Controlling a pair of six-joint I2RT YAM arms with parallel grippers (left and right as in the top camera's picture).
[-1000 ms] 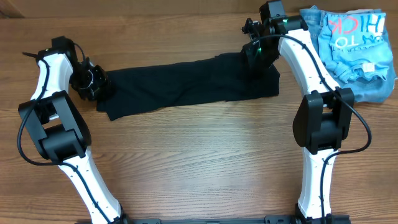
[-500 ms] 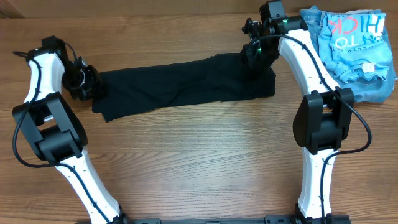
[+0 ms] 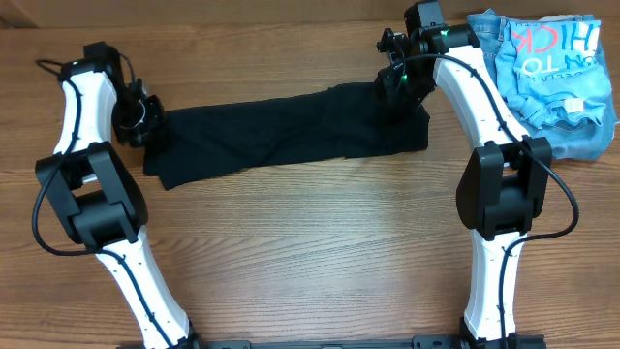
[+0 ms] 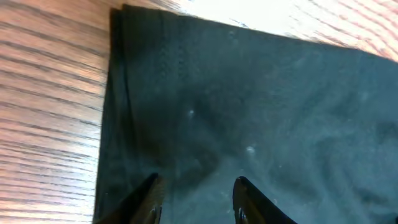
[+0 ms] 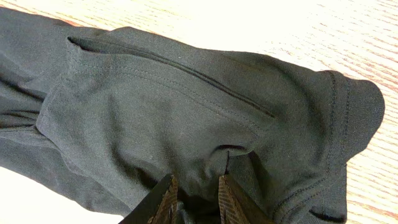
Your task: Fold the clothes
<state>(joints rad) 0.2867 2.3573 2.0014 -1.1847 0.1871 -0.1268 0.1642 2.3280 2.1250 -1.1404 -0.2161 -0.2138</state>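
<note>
On the wood-grain table [image 3: 310,242], black clothes [image 3: 281,136]: right jaws part open above them, left jaws apparently apart.

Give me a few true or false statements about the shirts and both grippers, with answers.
The black T-shirt lies in a long strip on the table. True.
The right gripper hovers part open over bunched fabric at its end. True.
The light blue T-shirt lies at the table's left side. False: it is at the far right.
The left gripper hangs over bare wood. False: it is over the black T-shirt, fingers apart.
</note>
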